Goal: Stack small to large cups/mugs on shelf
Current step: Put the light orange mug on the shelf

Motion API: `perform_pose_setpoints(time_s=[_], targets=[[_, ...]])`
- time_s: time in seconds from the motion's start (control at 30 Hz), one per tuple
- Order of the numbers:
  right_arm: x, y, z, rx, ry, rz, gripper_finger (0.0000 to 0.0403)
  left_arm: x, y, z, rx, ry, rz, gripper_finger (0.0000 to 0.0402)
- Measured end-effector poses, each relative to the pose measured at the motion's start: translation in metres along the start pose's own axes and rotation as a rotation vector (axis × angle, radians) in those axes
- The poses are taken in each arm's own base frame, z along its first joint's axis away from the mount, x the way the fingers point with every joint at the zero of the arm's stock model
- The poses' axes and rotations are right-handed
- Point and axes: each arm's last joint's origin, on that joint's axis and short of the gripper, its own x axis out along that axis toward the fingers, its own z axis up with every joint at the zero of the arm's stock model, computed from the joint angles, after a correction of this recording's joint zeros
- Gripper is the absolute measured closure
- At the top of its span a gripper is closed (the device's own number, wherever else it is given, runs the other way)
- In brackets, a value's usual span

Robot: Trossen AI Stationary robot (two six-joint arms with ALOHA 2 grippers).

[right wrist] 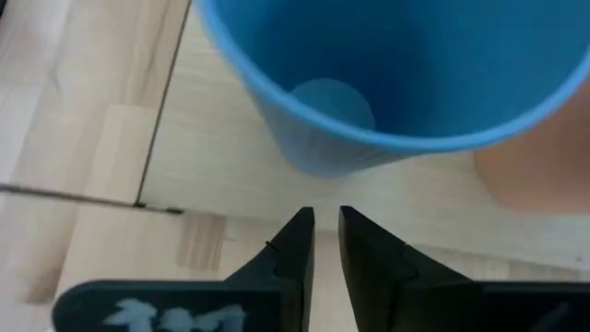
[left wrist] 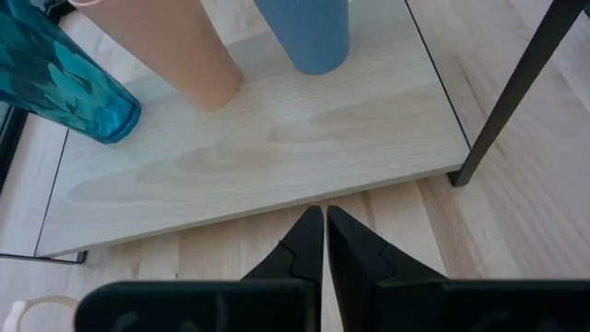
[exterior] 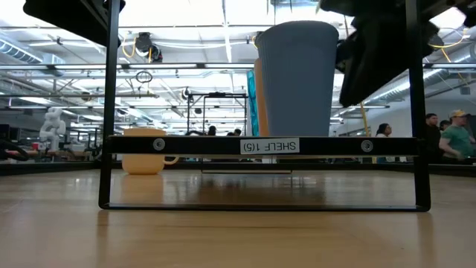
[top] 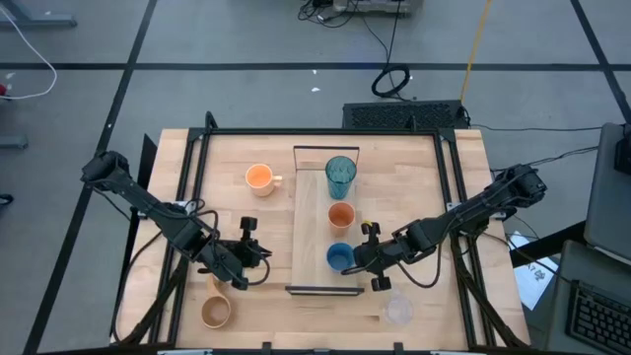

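A pale light-wood shelf board (top: 314, 222) lies at centre frame, carrying a tall teal translucent tumbler (top: 340, 176), a small orange cup (top: 340, 215) and a blue cup (top: 339, 257) in a line (top to bottom). The right gripper (top: 372, 258), fingers nearly together and empty, sits just right of the blue cup. The left gripper (top: 258, 258), fingers closed and empty, waits lower left of the shelf.

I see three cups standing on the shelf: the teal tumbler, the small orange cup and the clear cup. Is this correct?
Not quite. The third one on the shelf is the blue cup, not the clear cup, which stands on the table, as the high view shows. The teal tumbler and small orange cup are right.
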Motion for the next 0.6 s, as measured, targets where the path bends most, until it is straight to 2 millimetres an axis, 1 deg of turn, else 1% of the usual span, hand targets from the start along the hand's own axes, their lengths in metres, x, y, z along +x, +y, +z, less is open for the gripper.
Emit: perform_pose_setpoints(time_s=[0.2, 0.27, 0.43, 0.6], targets=[[0.002, -0.003, -0.001, 0.009, -0.001, -0.005, 0.0361, 0.002, 0.003, 0.001, -0.003, 0.002, 0.013, 0.038], [-0.003, -0.004, -0.003, 0.009, 0.013, -0.008, 0.0361, 0.003, 0.006, 0.001, 0.001, 0.003, 0.028, 0.038], [-0.028, -0.008, -0.007, 0.078, 0.002, -0.038, 0.0361, 0.006, 0.013, 0.001, -0.01, 0.009, 0.065, 0.038], [-0.059, -0.01, -0.01, 0.095, -0.084, -0.135, 0.0361, 0.001, 0.02, 0.004, -0.038, -0.017, 0.075, 0.038]])
